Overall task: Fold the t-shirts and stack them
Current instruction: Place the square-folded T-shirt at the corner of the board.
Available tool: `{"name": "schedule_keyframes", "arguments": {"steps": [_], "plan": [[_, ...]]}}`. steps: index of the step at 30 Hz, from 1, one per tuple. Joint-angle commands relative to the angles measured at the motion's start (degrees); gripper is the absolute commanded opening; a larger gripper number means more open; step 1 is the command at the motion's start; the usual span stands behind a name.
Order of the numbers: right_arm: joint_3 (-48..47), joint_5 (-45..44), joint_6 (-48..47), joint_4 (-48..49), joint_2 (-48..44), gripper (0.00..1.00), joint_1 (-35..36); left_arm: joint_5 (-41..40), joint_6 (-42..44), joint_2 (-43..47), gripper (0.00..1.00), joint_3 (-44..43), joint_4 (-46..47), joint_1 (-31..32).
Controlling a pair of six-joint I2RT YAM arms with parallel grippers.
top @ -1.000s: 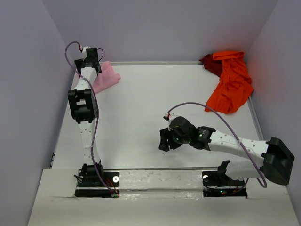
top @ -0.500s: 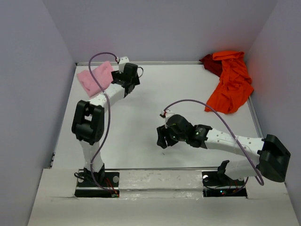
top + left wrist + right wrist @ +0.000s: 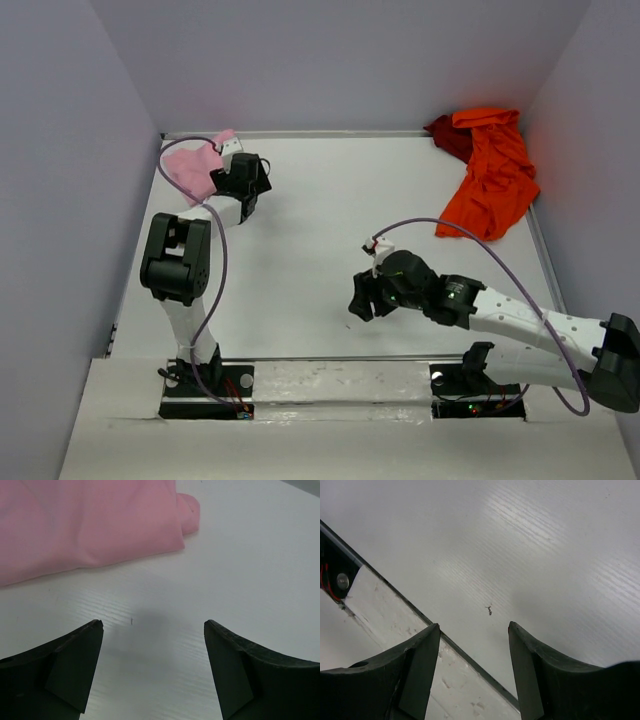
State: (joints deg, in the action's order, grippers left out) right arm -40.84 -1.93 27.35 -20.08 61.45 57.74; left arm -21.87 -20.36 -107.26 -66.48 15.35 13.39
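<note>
A folded light pink t-shirt lies flat just ahead of the left gripper. A crumpled orange-red t-shirt overlaps a dark red t-shirt, far beyond the right gripper.

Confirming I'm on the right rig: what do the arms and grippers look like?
The left arm and right arm have white links with black joint housings. A lilac cable loops along each. The left gripper and right gripper have matte black, wedge-shaped fingers.

1 t-shirt far-L corner of table — other 2 t-shirts heaped far-R corner.
</note>
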Motion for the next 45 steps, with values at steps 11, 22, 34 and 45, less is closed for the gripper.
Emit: {"name": "schedule_keyframes", "arguments": {"steps": [11,22,34,45], "plan": [[-0.82,1.49,2.79,-9.81,-6.96,0.62,-0.08,-10.55,-11.36,-10.06,0.91,-19.54,-4.78,-2.58],[-2.05,3.17,4.28,-11.48,-6.61,0.63,-0.08,-21.03,-16.13,-23.05,0.92,-39.56,-15.7,-3.46],[-8.37,3.87,3.94,-12.71,-1.87,0.63,-0.08,-15.59,-16.91,-33.98,0.92,-60.79,-31.8,-6.7],[-16.02,4.66,1.3,-13.15,3.23,0.63,-0.08,-8.28,-17.08,-38.28,0.91,-64.57,-35.3,-8.2]]}}
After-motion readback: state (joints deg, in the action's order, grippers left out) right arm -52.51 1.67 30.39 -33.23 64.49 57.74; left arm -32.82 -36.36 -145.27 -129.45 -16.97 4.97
